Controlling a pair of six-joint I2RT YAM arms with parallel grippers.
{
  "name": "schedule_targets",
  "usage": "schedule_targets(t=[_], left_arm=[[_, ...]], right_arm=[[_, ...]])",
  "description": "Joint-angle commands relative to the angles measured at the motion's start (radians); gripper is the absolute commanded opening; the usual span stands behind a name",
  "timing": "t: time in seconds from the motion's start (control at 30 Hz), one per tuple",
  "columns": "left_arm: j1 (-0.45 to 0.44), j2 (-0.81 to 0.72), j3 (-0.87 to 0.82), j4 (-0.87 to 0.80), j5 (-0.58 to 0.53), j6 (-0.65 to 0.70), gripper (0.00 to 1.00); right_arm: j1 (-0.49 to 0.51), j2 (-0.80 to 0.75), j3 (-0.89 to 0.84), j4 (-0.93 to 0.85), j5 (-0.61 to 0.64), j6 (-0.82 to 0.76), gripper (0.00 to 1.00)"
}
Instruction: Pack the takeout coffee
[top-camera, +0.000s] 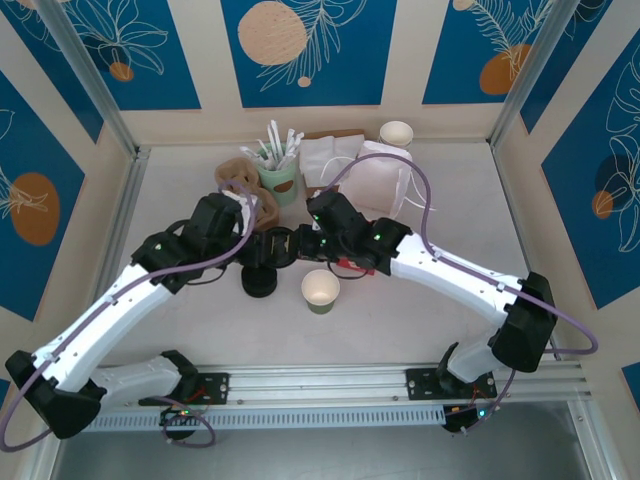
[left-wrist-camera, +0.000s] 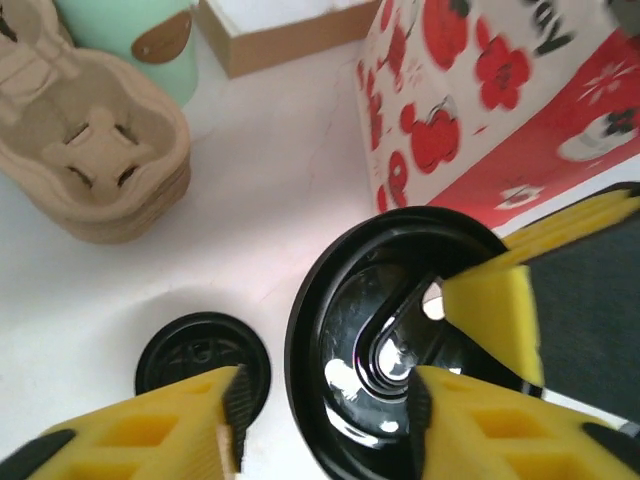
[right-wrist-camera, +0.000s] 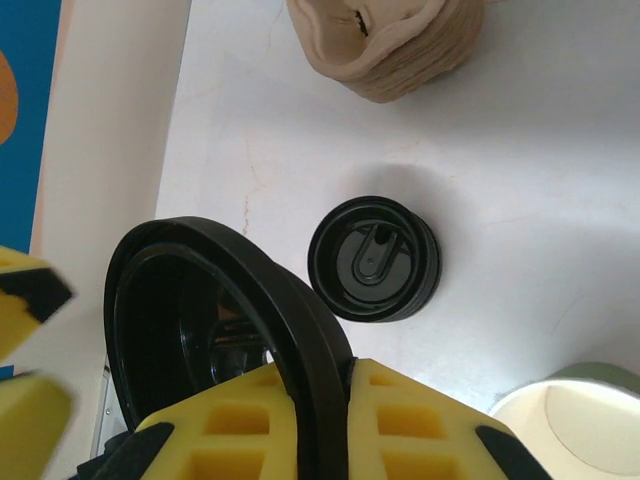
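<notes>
Right tool (right-wrist-camera: 322, 400) is clamped on the rim of a loose black lid (right-wrist-camera: 180, 320), held on edge at the centre of the top view. Left tool (left-wrist-camera: 325, 405) has its fingers apart, just beside that lid. Takeout coffee cup (top-camera: 320, 290) stands open-topped on the surface (top-camera: 410, 325), just below both tools. Lid stack (top-camera: 260, 281) sits to its left.

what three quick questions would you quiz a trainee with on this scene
1. True or false: the green cup has its lid on.
2. What does the right hand hold? A) a black lid B) a straw C) a napkin
3. Fill in: the stack of lids rests on the ___.
Key: 1 false; 2 A; 3 table.
</notes>
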Motion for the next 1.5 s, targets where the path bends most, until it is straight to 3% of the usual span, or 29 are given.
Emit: schedule_targets(t=[0.0, 0.07, 0.27, 0.53, 0.67, 0.9, 1.17, 1.47], left_arm=[[-0.012, -0.064, 0.004, 0.073, 0.070, 0.142, 0.53], [-0.013, -0.096, -0.009, 0.104, 0.111, 0.217, 0.58], [-0.015, -0.191, -0.066, 0.211, 0.279, 0.431, 0.58], [-0.065, -0.224, -0.103, 0.300, 0.395, 0.585, 0.56], [-0.164, -0.185, -0.076, 0.297, 0.360, 0.661, 0.55], [-0.347, -0.083, -0.056, 0.289, 0.118, 0.840, 0.55], [-0.402, -0.050, -0.106, 0.419, 0.007, 1.021, 0.52], [-0.417, -0.009, -0.084, 0.366, 0.033, 1.134, 0.55]], right_arm=[[-0.026, -0.061, 0.040, -0.095, -0.037, -0.021, 0.05], [-0.043, -0.080, 0.049, -0.141, -0.061, -0.031, 0.05], [-0.099, -0.117, 0.100, -0.319, -0.157, -0.064, 0.05], [-0.176, -0.167, 0.141, -0.482, -0.279, -0.098, 0.05], [-0.250, -0.166, 0.130, -0.538, -0.414, -0.118, 0.04], [-0.304, -0.186, 0.115, -0.609, -0.464, -0.140, 0.05], [-0.325, -0.205, 0.100, -0.636, -0.498, -0.139, 0.05], [-0.330, -0.205, 0.096, -0.646, -0.519, -0.139, 0.05]])
